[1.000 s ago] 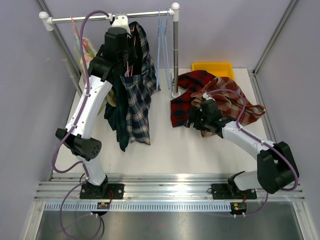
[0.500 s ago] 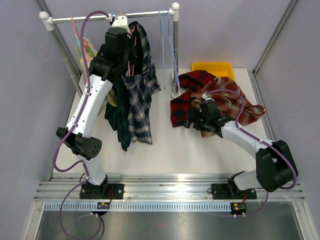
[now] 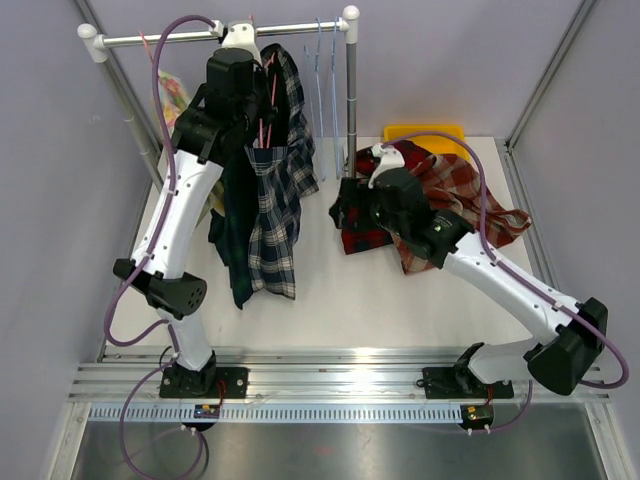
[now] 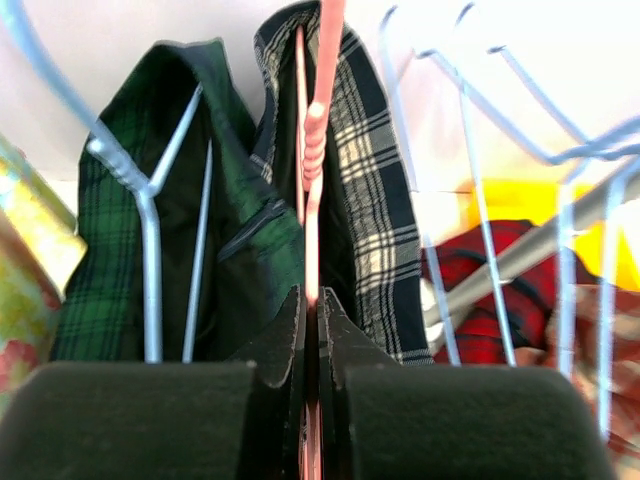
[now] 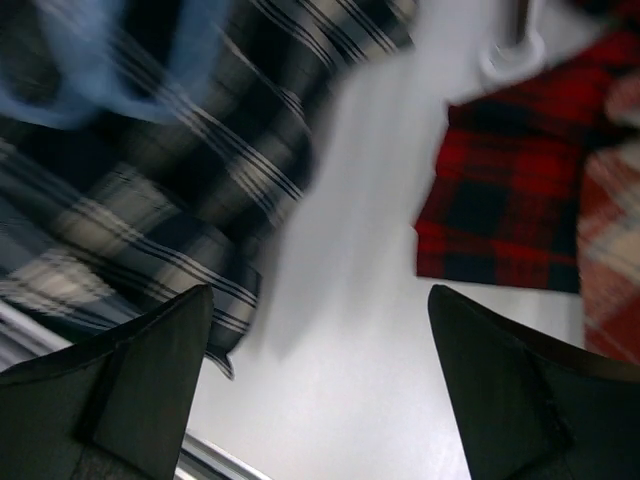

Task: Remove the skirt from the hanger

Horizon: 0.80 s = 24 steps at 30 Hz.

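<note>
Left tool [image 4: 312,305] pinching pink hanger [image 4: 318,130] (wrist view only) | right tool [image 5: 320,300] spread near skirt [image 5: 150,190]

— How is the overhead feed looking?
— Bright and even; I'm seeing soft shadows lying on the tabletop [image 3: 330,300] under the skirt [image 3: 272,212].
— And the wrists?
— The right one is smearing with motion blur. On the left, the background is blowing out white behind the pink hanger [image 4: 315,150].
</note>
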Each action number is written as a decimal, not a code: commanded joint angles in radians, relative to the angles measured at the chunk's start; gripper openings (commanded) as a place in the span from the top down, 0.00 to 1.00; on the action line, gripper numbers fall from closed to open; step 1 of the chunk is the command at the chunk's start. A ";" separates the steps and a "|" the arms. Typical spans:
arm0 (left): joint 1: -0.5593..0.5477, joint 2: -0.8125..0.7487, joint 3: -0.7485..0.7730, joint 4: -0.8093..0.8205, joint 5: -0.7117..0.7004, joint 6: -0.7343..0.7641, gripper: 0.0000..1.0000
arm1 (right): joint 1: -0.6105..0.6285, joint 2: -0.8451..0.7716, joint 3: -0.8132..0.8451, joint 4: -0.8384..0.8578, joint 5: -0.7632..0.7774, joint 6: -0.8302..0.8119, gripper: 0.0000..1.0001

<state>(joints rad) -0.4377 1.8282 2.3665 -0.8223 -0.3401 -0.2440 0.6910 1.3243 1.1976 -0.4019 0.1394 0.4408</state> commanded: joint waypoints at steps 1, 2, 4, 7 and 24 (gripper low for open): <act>-0.025 -0.041 0.085 0.106 0.009 -0.029 1.00 | 0.109 0.018 0.178 -0.073 0.137 -0.050 0.03; -0.032 -0.046 0.085 0.106 0.007 -0.032 1.00 | 0.126 0.038 0.203 -0.084 0.147 -0.050 0.03; -0.036 -0.055 0.083 0.103 0.009 -0.047 1.00 | 0.148 0.056 0.272 -0.113 0.172 -0.045 0.03; -0.045 -0.075 0.080 0.104 0.015 -0.060 1.00 | 0.208 0.088 0.335 -0.120 0.193 -0.047 0.03; -0.064 -0.127 0.042 0.118 0.024 -0.115 1.00 | 0.453 0.282 0.491 -0.097 0.330 0.018 0.05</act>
<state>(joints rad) -0.4931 1.7767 2.3817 -0.8360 -0.3325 -0.3283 1.1336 1.5723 1.6463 -0.5648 0.4057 0.4530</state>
